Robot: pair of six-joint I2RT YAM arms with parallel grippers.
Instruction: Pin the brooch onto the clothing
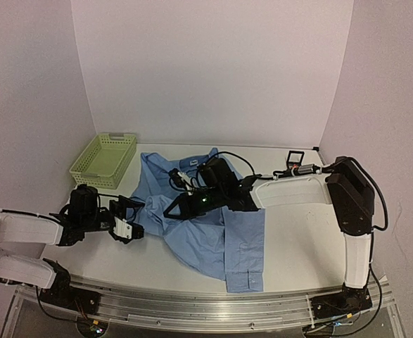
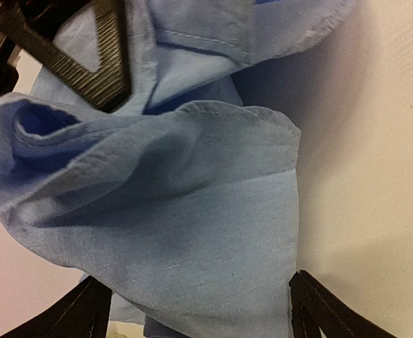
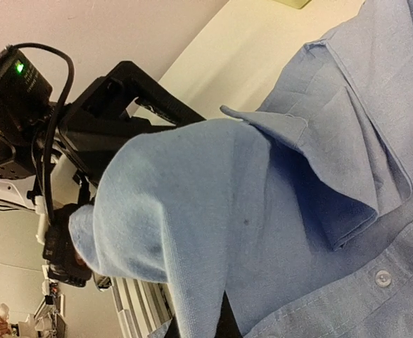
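Observation:
The light blue shirt (image 1: 241,239) lies crumpled across the middle of the table. My right gripper (image 1: 179,208) reaches over it from the right and appears shut on a raised fold of the shirt (image 3: 192,197), which drapes over and hides most of its fingers (image 3: 224,325). My left gripper (image 1: 129,220) is at the shirt's left edge. Its jaws are wide open (image 2: 199,317) with a flap of shirt (image 2: 192,225) lying between the fingers. The right gripper's black finger (image 2: 86,56) shows at the top left of the left wrist view. I see no orange-red brooch clearly in any view.
A pale green plastic basket (image 1: 104,159) stands at the back left. A small black square box (image 1: 295,157) sits at the back right beside the right arm, with a small reddish spot (image 1: 295,171) just in front of it. White walls enclose the table.

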